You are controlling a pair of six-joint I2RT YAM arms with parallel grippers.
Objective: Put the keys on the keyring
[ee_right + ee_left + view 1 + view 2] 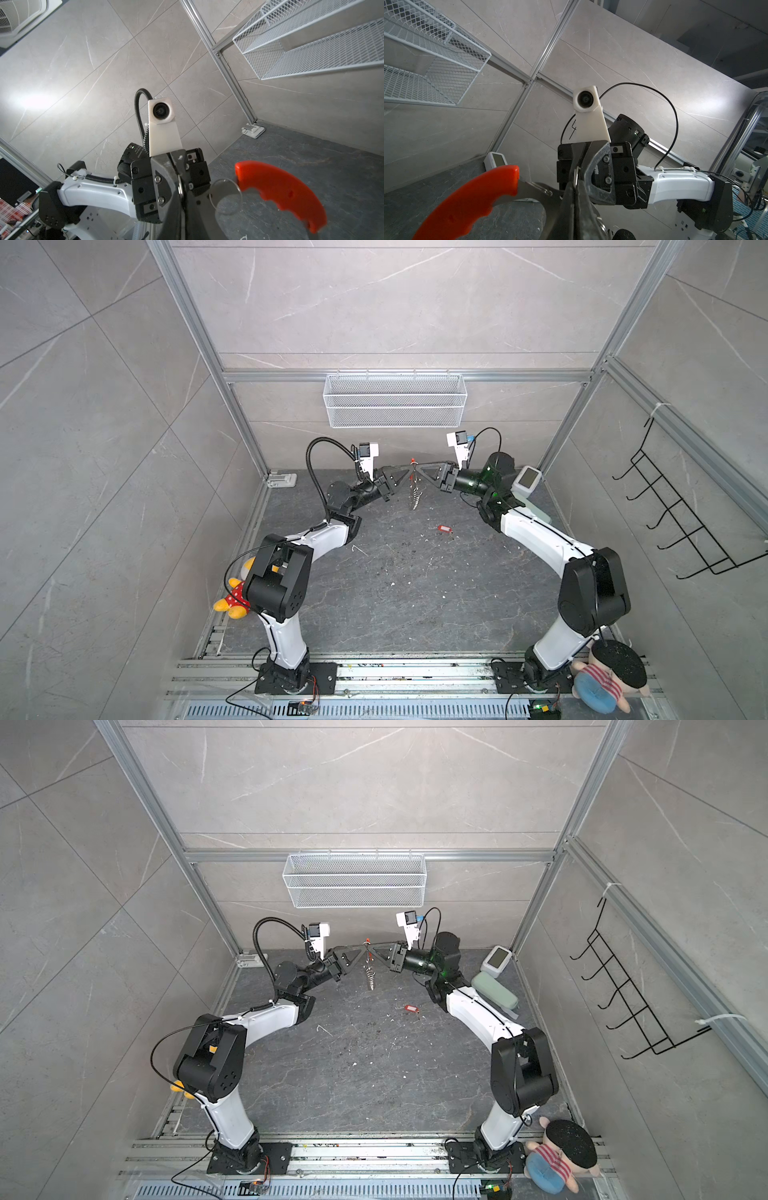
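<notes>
Keys [444, 529] lie on counter [395, 593], near-right of hanging keyring [414, 493]; both jaws clenched on keyring top; right arm [536, 537] nearer.

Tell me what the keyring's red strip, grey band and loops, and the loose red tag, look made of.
On the keyring, the red strip looks like matte moulded plastic: uniform colour, scalloped edge. The band seems thin, dull grey metal. The loops look like shiny steel wire. The keys: tag probably red plastic; too small to confirm.
</notes>
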